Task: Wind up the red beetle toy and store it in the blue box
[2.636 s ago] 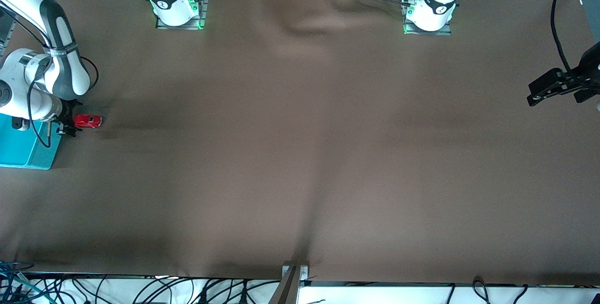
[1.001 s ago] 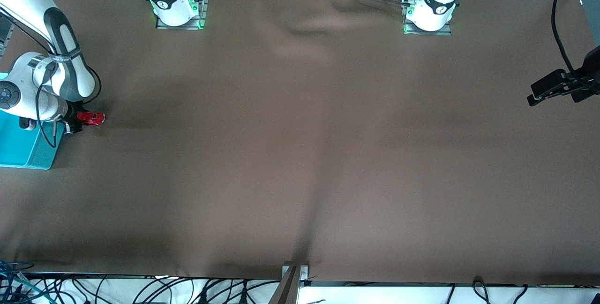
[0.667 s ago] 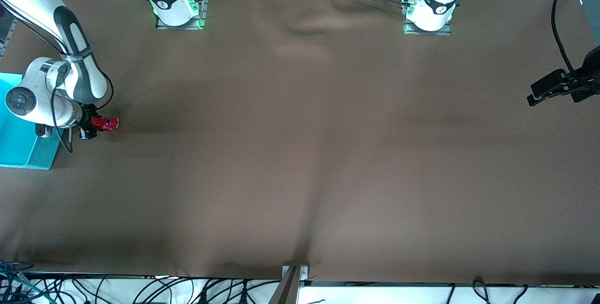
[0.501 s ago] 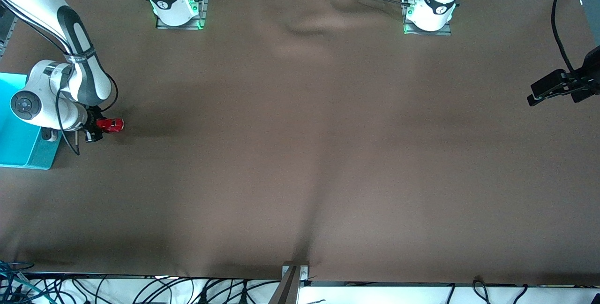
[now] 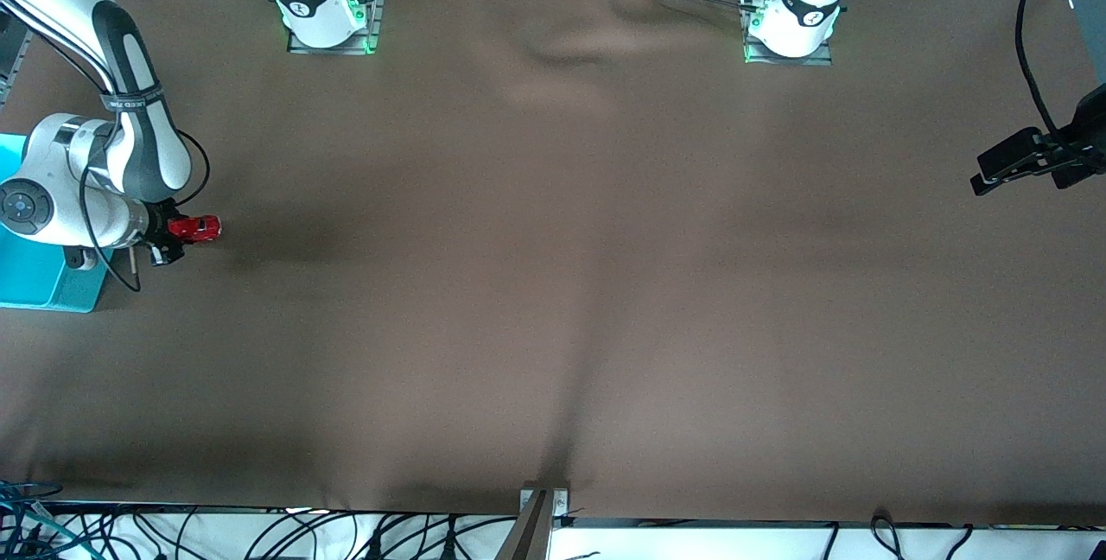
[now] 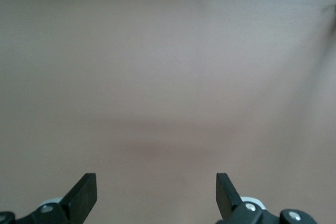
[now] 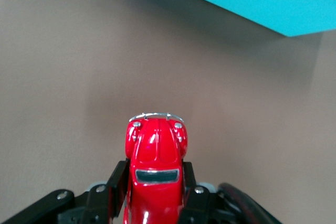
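right, from my console i see the right hand [image 5: 177, 234] clamped shut on the red beetle toy [image 5: 195, 227], its two fingers [image 7: 118, 184] pressing the car's flanks with the rounded silvery-trimmed end poking out ahead of them. i have the toy held over the brown bench [image 5: 553, 283] at the right arm's end, just beside the blue box [image 5: 47, 283]; seen from the box, the toy is at about two o'clock in the front view. whether its wheels touch the cloth i cannot tell. the box sits at the bench edge, partly covered by the right arm's wrist. the left hand [image 5: 1007, 164] waits over the left arm's end of the bench, fingers [image 6: 84, 195] spread wide with nothing between them, only bare cloth beneath.
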`<state>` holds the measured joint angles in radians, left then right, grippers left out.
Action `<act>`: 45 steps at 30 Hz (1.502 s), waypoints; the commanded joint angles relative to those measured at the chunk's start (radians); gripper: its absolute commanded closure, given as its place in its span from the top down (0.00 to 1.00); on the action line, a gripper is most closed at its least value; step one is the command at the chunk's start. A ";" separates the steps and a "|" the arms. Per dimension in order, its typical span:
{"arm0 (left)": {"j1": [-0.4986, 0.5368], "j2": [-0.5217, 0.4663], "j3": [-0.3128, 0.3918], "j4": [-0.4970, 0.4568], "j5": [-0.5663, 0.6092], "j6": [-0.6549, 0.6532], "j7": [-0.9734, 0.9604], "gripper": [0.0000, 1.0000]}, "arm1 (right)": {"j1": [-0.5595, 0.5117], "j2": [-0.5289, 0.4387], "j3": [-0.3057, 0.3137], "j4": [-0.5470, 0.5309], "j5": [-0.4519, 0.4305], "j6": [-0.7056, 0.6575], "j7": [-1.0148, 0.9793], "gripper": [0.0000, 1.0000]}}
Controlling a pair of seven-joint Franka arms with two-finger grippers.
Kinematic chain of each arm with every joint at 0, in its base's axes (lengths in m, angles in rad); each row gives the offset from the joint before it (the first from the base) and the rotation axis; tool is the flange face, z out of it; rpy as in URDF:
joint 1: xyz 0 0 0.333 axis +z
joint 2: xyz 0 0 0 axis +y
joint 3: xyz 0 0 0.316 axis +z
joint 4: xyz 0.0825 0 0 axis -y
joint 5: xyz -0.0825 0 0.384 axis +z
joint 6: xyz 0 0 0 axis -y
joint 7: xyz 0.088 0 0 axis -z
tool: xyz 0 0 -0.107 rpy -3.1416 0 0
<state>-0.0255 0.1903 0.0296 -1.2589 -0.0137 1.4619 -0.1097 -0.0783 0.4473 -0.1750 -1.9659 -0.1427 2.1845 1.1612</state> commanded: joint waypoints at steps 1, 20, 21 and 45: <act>-0.002 -0.009 0.006 -0.007 -0.019 -0.006 0.007 1.00 | -0.011 -0.032 0.011 0.018 -0.017 -0.077 -0.099 0.00; -0.001 -0.009 0.006 -0.007 -0.019 -0.008 0.009 1.00 | -0.008 -0.108 0.002 0.047 -0.037 -0.213 -0.598 0.00; -0.001 -0.009 0.006 -0.007 -0.019 -0.008 0.009 1.00 | -0.008 -0.110 0.002 0.047 -0.041 -0.213 -0.626 0.00; -0.001 -0.009 0.006 -0.007 -0.019 -0.006 0.009 1.00 | -0.021 -0.151 -0.087 0.047 -0.202 -0.146 -1.215 0.00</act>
<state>-0.0255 0.1904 0.0296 -1.2589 -0.0145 1.4618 -0.1098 -0.0820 0.3230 -0.2209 -1.9205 -0.3287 2.0100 0.1017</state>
